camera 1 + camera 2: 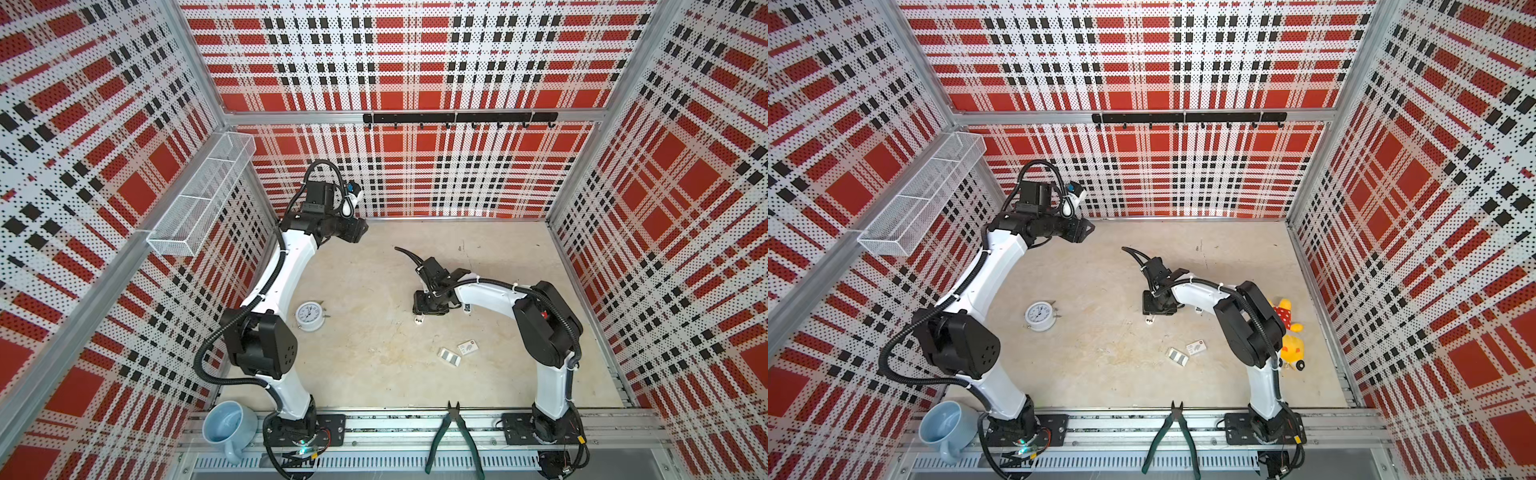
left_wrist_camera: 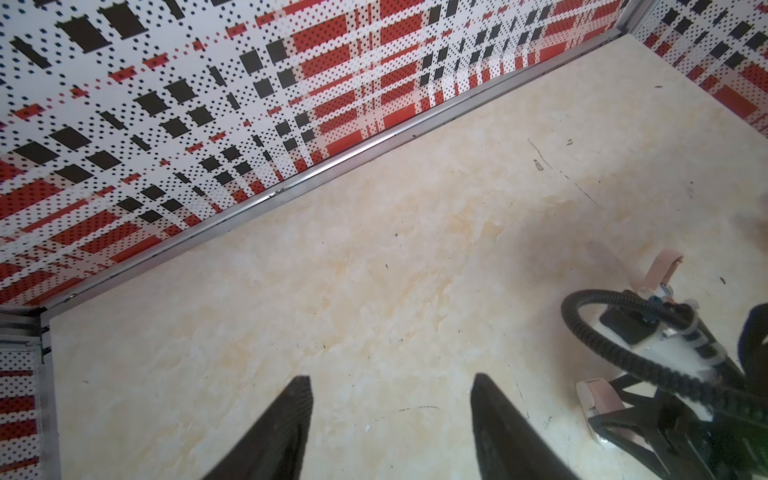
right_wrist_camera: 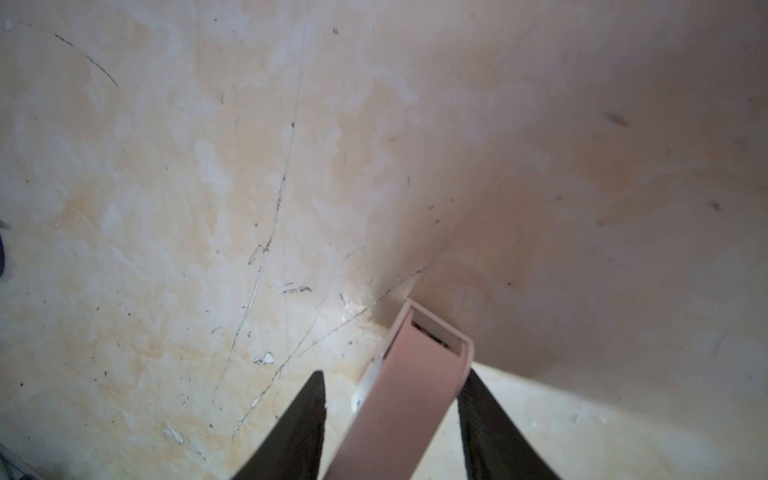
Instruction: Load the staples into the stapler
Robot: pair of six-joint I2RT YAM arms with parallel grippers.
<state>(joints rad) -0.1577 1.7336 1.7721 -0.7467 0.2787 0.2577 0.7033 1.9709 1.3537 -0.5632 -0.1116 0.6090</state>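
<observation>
fig. stapler approached on the table [image 1: 365, 374]; staples not yet loaded.

the right gripper [image 3: 394, 374] is lowered over the pink-and-white stapler [image 3: 415, 365] near mid-table. its jaws stand apart on either side of it, one finger [image 3: 490, 424] touching its edge with a gap at the opposite one, so no firm clamp is visible. in the left wrist view one pink part of the stapler appears raised, suggesting it is hinged open; the magazine is not clearly seen. the staples [image 1: 449, 356], silvery-grey strips, lie nearer the front, just beside a white sleeve [image 1: 468, 347] and well apart from the stapler, untouched. the left gripper [image 2: 390, 378] hovers raised, jaws apart and empty. judged progress: early; lifting a strip, seating it and closing the stapler remain.
</observation>
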